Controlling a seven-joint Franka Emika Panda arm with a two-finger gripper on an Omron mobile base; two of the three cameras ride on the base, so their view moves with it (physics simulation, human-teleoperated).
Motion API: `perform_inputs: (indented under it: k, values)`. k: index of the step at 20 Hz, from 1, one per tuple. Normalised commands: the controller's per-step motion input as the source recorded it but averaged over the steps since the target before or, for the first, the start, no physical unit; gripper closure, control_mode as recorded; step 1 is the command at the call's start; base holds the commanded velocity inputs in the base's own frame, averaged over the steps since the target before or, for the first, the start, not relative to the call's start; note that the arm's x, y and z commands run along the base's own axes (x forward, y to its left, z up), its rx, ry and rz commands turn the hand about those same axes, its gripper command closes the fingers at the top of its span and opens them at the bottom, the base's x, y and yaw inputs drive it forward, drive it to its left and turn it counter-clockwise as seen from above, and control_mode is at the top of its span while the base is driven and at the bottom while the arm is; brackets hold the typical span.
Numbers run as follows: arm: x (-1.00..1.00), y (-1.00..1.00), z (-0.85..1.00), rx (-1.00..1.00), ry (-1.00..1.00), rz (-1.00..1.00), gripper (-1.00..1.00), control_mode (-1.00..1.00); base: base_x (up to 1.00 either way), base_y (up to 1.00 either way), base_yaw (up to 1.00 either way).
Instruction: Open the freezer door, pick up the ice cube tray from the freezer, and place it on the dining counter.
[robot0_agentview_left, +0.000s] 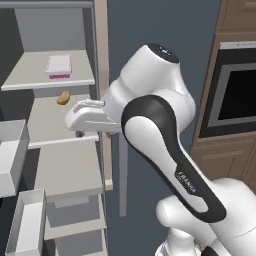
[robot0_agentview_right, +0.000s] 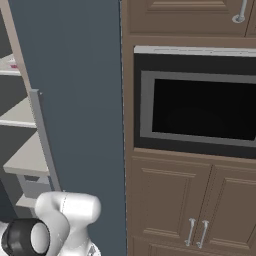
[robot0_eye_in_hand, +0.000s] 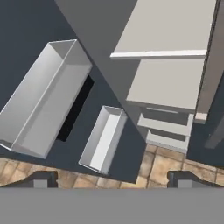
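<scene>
Pincer (robot0_eye_in_hand: 112, 180): two dark fingertips set wide apart at the bottom of the hand view, nothing between them; empty. The camera looks down past them at tiled floor, door bins and lower shelves, so the hand is judged to be tipped downward in front of the open compartment, not yet aimed at the load.

Freezer (robot0_agentview_left: 60, 150): open; grey interior with pale grey shelves stepped one below another. The arm's white forearm reaches across the second shelf in the left base view.

Ice cube tray (robot0_agentview_left: 59, 66): pale top, pink sides, lying flat toward the back of the top shelf, above and apart from the hand. Judged reachable only after the wrist lifts and levels.

Orange-brown lump (robot0_agentview_left: 63, 98): small item on the second shelf, just left of the hand's white housing; not the target, and liable to be knocked if the arm sweeps sideways.

Freezer door (robot0_eye_in_hand: 78, 26): swung fully aside, its white bins (robot0_eye_in_hand: 43, 96) facing the opening; judged left wide so the arm has room.

Plain slate-blue door (robot0_agentview_right: 80, 100): shut, grey vertical handle (robot0_agentview_right: 44, 145) on its left edge.

Built-in oven (robot0_agentview_right: 200, 105): black glass, set in brown cabinets to the right.

Status: door step judged complete; pickup not begun.
</scene>
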Motion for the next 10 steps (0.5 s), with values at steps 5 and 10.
perform_inputs:
  k: [5, 10]
  values:
    - [0.18, -0.54, 0.00, 0.00, -0.18, -0.22, -1.00, -1.00, 0.00, 0.00, 0.00]
    - [0.09, -0.39, 0.04, 0.03, 0.00, -0.13, -1.00, -1.00, 0.00, 0.00, 0.00]
